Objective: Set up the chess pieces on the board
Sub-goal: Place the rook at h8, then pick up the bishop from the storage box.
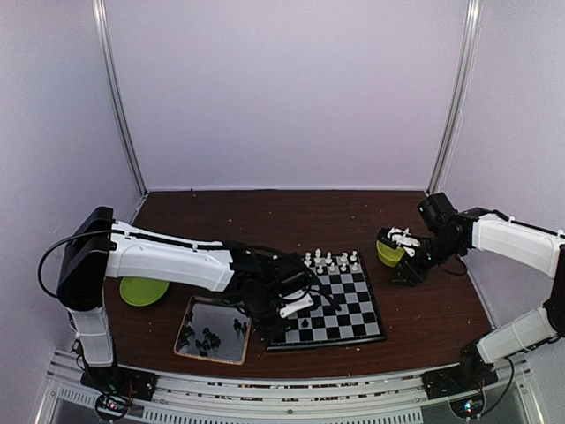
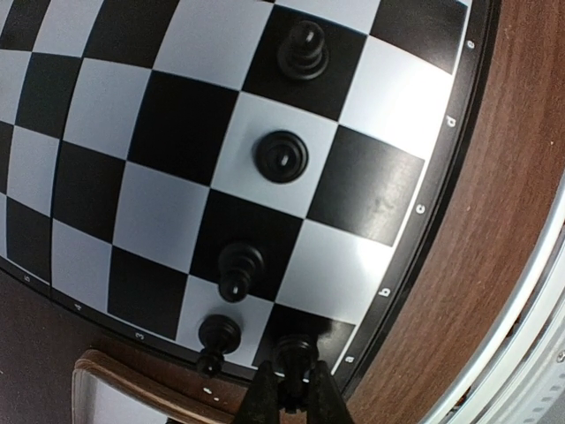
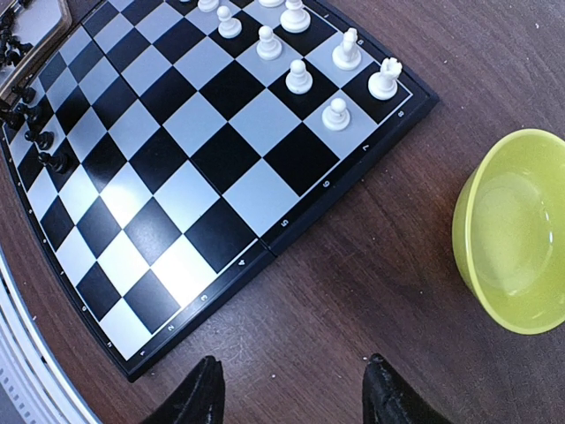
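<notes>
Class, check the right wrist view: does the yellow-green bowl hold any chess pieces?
No, the yellow-green bowl shows only its bare, glossy inside.

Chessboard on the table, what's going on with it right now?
The left gripper is shut on a black piece at a corner of the board, next to four other black pieces standing there. White pieces line the far side. Loose black pieces lie in the tray beside the board. The right gripper hangs open over the table near a green bowl, holding nothing.
</notes>
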Robot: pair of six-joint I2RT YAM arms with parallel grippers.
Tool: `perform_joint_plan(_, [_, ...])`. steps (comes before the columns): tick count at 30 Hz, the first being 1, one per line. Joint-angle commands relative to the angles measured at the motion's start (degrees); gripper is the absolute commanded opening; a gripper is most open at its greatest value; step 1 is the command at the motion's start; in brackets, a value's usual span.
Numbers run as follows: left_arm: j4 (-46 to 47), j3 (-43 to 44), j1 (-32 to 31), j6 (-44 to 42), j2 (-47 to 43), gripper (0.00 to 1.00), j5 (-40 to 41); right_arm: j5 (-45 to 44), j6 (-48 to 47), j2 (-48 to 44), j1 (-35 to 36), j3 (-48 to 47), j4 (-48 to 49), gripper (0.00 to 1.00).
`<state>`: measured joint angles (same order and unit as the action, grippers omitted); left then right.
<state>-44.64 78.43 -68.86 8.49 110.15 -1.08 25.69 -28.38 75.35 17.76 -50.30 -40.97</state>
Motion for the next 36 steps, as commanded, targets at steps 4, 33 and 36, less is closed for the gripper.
perform_joint_plan(4, [-0.17, 1.10, -0.31, -0.20, 0.64, 0.06, -0.18, 0.23, -0.62, 0.65, 0.37, -1.36, -0.84, 0.54])
perform_joint_plan(33, [2.18, -15.57, 9.44, 3.46, -18.34, 0.23, 6.92, 0.28, -0.80, 1.07, 0.52, -1.56, -1.19, 0.54])
perform_joint_plan(36, [3.32, -16.58, 9.88, 3.48, -17.59, 0.24, 5.16, 0.23, -0.80, 1.20, 0.52, -1.63, -1.30, 0.54])
